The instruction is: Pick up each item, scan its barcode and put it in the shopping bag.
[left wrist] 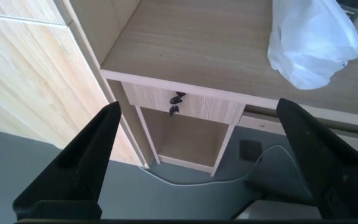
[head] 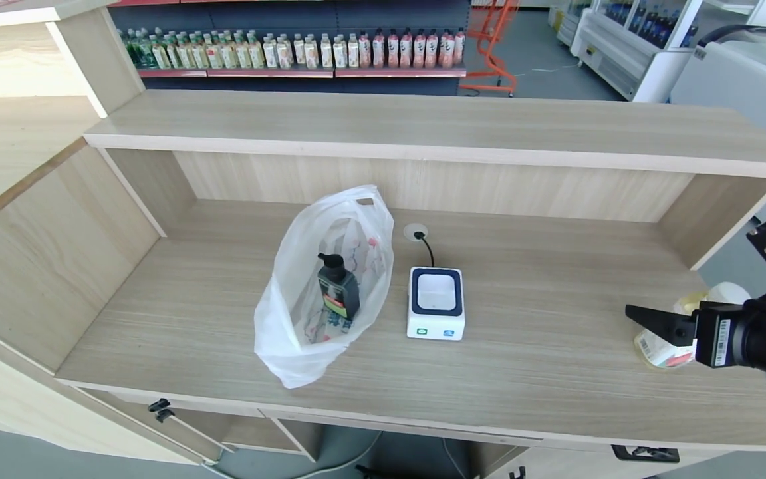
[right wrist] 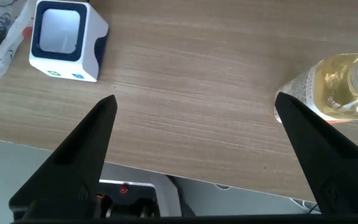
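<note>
Head view, scanner (head: 435, 303) beside bag (head: 278, 319), drink shelves (head: 290, 72) behind

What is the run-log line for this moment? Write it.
shopping bag: dark pump bottle inside | scanner: beside bag | right gripper: open by yellow bottle, no grasp | left gripper: open, off counter

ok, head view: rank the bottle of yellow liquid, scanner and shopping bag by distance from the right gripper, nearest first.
1. bottle of yellow liquid: right beside the right gripper, at the counter's right end.
2. scanner: mid-counter, well to the gripper's left.
3. shopping bag: just left of the scanner, farthest.
</note>
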Motion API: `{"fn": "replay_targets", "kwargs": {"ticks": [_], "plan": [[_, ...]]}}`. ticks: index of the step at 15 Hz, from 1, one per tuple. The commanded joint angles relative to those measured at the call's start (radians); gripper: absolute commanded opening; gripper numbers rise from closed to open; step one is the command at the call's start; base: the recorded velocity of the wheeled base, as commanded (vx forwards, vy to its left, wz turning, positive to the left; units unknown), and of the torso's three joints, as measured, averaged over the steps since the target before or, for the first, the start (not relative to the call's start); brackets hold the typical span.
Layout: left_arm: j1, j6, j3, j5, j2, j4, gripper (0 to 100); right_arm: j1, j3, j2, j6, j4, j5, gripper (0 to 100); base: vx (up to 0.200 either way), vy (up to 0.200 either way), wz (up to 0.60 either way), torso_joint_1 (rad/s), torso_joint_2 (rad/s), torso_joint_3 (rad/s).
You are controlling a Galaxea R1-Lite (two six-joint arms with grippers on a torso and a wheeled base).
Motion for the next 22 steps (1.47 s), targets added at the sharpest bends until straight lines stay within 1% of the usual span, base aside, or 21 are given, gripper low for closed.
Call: {"fn": "replay_targets", "kwargs": {"ticks": [1,3,5,7,8,11,13,15,16,17,18,19,20,22], "plan": [[0.0,-0.001,0.0,0.0,0.0,0.0,100,0.001,0.009,0.012,0.0,-0.001,0.0,100,0.0,-0.2,0.0,0.007,0.01,-0.007],[0.0,-0.001,0.0,0.0,0.0,0.0,100,-0.001,0.029,0.017,-0.001,0.001,-0.003,100,0.0,-0.2,0.0,0.0,0.0,-0.002],[0.0,0.001,0.0,0.0,0.0,0.0,100,-0.002,0.04,0.029,-0.004,0.013,-0.057,100,0.0,-0.2,0.0,0.005,0.0,-0.002],[0.0,0.004,0.0,0.0,0.0,0.0,100,-0.002,0.037,0.029,-0.006,0.083,-0.089,100,0.0,-0.2,0.0,0.005,0.0,0.005],[0.0,0.004,0.0,0.0,0.0,0.0,100,-0.002,0.038,0.031,-0.004,0.097,-0.089,100,0.0,-0.2,0.0,0.007,0.0,0.002],[0.0,0.006,0.0,0.0,0.0,0.0,100,-0.002,0.034,0.055,-0.004,0.097,-0.091,100,0.0,0.0,0.0,0.0,0.0,0.0],[0.0,0.006,0.0,0.0,0.0,0.0,100,-0.019,0.044,0.075,-0.003,0.097,-0.094,100,0.0,0.0,0.0,0.0,0.0,0.0],[0.0,0.006,0.0,0.0,0.0,0.0,100,-0.028,0.078,0.115,-0.004,0.094,-0.158,100,0.0,0.0,0.0,0.0,0.0,0.0],[0.0,0.004,0.0,0.0,0.0,0.0,100,-0.025,0.083,0.139,0.0,0.088,-0.164,100,0.0,0.0,0.0,0.0,0.0,0.0],[0.0,0.006,0.0,0.0,0.0,0.0,100,-0.018,0.086,0.175,0.005,0.051,-0.163,100,0.0,0.0,0.0,0.0,0.0,0.0],[0.0,0.006,0.0,0.0,0.0,0.0,100,0.004,0.106,0.218,0.005,-0.039,-0.16,100,0.0,0.0,0.0,0.0,0.0,0.0],[0.0,0.006,0.0,0.0,0.0,0.0,100,0.013,0.12,0.241,0.005,-0.091,-0.16,100,0.0,0.0,0.0,0.0,0.0,0.0],[0.0,0.006,0.0,0.0,0.0,0.0,100,0.024,0.178,0.317,-0.011,-0.279,-0.16,100,0.0,0.0,0.0,0.0,0.0,0.0],[0.0,0.006,0.0,0.0,0.0,0.0,100,0.027,0.225,0.382,-0.043,-0.404,-0.16,100,0.0,0.0,0.0,0.0,0.0,0.0]]}}
